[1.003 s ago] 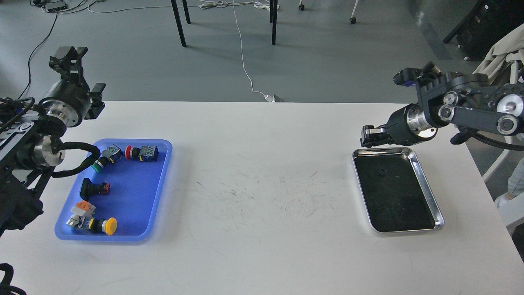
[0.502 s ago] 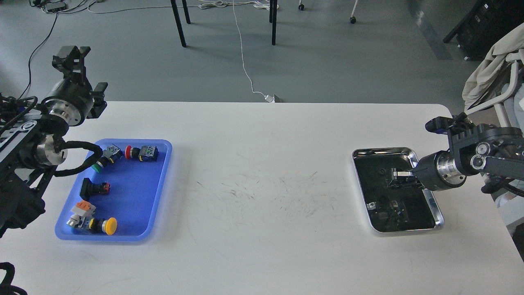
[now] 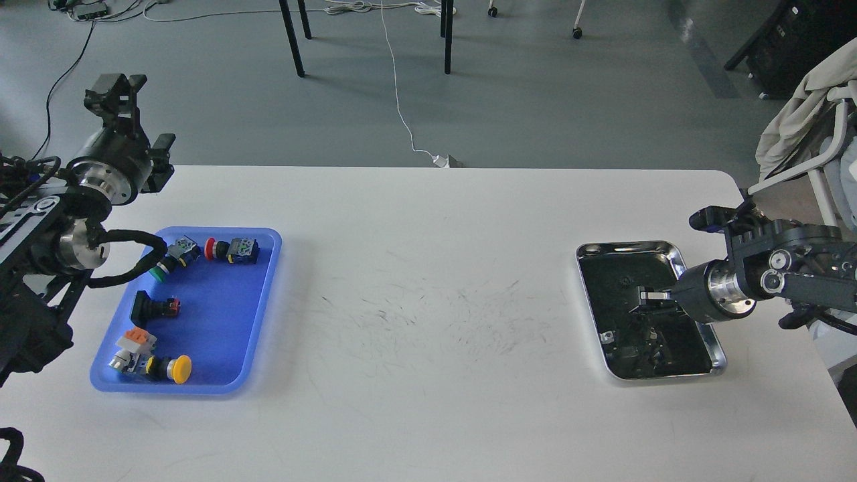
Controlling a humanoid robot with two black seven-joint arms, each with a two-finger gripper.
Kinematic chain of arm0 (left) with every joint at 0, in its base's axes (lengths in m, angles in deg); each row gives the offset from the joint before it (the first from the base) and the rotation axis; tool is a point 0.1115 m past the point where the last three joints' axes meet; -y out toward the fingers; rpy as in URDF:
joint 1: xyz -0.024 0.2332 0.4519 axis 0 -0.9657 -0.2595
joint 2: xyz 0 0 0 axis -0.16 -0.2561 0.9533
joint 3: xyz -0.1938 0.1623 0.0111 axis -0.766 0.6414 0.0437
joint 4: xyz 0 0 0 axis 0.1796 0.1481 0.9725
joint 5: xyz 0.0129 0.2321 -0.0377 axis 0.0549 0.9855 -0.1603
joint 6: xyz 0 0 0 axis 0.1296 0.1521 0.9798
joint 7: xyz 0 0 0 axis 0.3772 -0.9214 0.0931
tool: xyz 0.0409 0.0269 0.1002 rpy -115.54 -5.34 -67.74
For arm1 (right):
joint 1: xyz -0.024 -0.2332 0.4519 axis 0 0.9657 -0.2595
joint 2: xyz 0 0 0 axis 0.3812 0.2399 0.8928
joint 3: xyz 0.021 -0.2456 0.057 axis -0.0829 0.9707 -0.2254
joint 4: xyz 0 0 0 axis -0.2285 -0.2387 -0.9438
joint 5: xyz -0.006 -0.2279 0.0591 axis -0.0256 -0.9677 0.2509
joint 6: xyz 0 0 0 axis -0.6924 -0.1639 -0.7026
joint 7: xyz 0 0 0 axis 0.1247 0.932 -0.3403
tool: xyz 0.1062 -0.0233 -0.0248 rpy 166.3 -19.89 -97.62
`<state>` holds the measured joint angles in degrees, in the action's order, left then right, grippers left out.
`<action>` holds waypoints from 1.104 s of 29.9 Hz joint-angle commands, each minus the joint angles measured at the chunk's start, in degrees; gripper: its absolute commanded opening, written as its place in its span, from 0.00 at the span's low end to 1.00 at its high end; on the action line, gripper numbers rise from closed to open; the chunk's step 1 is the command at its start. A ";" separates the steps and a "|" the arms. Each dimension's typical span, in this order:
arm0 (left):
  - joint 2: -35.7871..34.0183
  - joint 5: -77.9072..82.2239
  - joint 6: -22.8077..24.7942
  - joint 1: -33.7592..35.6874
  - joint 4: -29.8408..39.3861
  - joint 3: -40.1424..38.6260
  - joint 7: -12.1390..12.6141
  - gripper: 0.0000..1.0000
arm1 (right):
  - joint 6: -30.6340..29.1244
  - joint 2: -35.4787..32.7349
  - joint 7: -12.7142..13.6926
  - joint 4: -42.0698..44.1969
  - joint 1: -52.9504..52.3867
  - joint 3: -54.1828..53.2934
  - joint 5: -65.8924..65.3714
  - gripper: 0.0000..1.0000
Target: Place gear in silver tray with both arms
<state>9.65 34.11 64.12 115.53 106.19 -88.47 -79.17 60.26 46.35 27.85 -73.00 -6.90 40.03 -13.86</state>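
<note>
The silver tray [image 3: 699, 320] lies on the right side of the white table, and its dark bottom mirrors the arm above it. My right gripper [image 3: 643, 299] reaches in from the right and hangs low over the middle of the tray. Its fingers are dark against the tray bottom, so I cannot tell their state or whether they hold anything. My left gripper [image 3: 114, 90] is raised at the far left, beyond the table's back edge, with nothing visible in it. Small button-type parts [image 3: 231, 250] lie in a blue tray [image 3: 264, 294] on the left.
The blue tray holds several parts: green, red, black, orange and yellow-capped [image 3: 177, 369]. The table's middle shows only dark scuff marks [image 3: 435, 314]. Chair legs and cables are on the floor behind. A draped chair [image 3: 813, 87] stands at the far right.
My right arm has come down from above the silver tray's far edge to low over its middle, then edged slightly nearer. The left arm has hardly moved.
</note>
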 commanded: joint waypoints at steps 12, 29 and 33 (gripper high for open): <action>0.19 0.08 -0.10 0.15 0.00 0.00 0.08 0.98 | -2.88 -8.87 -0.51 0.68 2.42 -31.20 5.01 0.97; 5.20 -0.36 -1.24 1.99 -0.26 0.09 1.05 0.98 | -6.18 -8.17 -6.75 12.73 20.07 -47.83 70.86 0.98; 5.46 -0.53 -1.15 1.91 -0.53 0.09 0.96 0.98 | -6.18 -3.87 -9.30 13.17 27.28 -53.80 71.13 0.98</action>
<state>14.87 33.73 62.86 117.51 105.80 -88.38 -78.13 54.20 39.59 19.96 -60.14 15.59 -9.66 56.94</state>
